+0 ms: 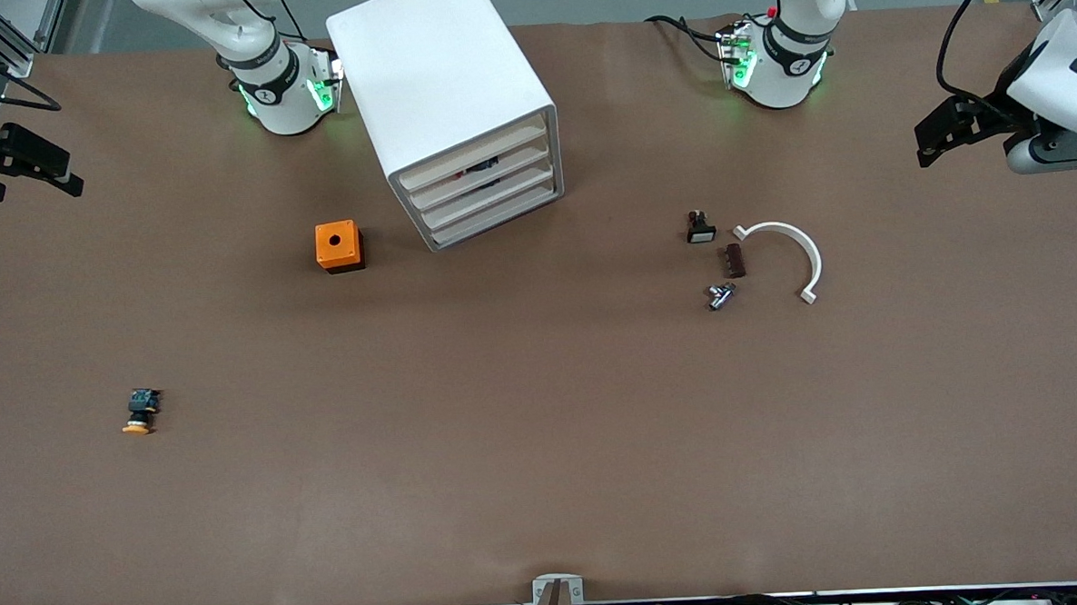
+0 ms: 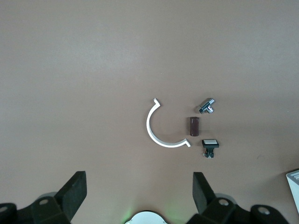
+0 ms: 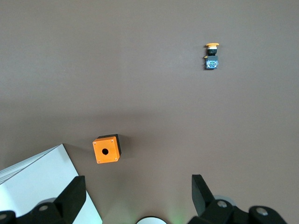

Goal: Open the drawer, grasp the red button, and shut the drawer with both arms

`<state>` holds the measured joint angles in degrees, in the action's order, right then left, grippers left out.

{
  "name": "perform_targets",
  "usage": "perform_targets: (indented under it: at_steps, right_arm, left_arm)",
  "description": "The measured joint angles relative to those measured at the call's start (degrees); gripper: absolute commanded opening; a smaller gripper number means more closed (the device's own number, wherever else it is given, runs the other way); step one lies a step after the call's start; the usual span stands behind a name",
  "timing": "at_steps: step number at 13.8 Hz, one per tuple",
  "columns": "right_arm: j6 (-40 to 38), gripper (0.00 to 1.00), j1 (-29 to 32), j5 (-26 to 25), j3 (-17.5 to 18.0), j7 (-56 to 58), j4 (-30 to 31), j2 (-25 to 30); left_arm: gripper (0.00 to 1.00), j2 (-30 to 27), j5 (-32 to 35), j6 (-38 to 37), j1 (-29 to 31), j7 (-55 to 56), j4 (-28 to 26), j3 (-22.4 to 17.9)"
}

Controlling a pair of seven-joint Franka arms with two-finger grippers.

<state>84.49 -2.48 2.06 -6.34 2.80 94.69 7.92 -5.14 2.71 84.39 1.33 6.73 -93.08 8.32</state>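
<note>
The white cabinet (image 1: 443, 88) stands near the right arm's base, and its corner shows in the right wrist view (image 3: 32, 186). Its four drawers (image 1: 488, 188) are all shut. A small dark thing (image 1: 483, 168) shows in the gap between the upper drawers; I cannot tell what it is. The red-capped button is hidden. My left gripper (image 1: 949, 130) (image 2: 140, 184) is open and empty, up over the left arm's end of the table. My right gripper (image 1: 23, 166) (image 3: 138, 186) is open and empty, up over the right arm's end.
An orange box with a hole (image 1: 339, 246) (image 3: 107, 149) sits beside the cabinet. An orange-capped button (image 1: 142, 411) (image 3: 212, 56) lies nearer the front camera. A white-faced black switch (image 1: 701, 228) (image 2: 210, 144), brown cylinder (image 1: 735, 260), metal fitting (image 1: 720, 295) and white arc (image 1: 786, 253) lie toward the left arm's end.
</note>
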Motion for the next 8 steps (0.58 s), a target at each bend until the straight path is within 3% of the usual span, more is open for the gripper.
perform_targets:
  at_steps: [8]
  right_arm:
    - [0.0, 1.00, 0.0, 0.0, 0.0, 0.0, 0.0, 0.0]
  left_arm:
    - [1.00, 1.2, 0.0, 0.0, 0.3, 0.0, 1.0, -0.2]
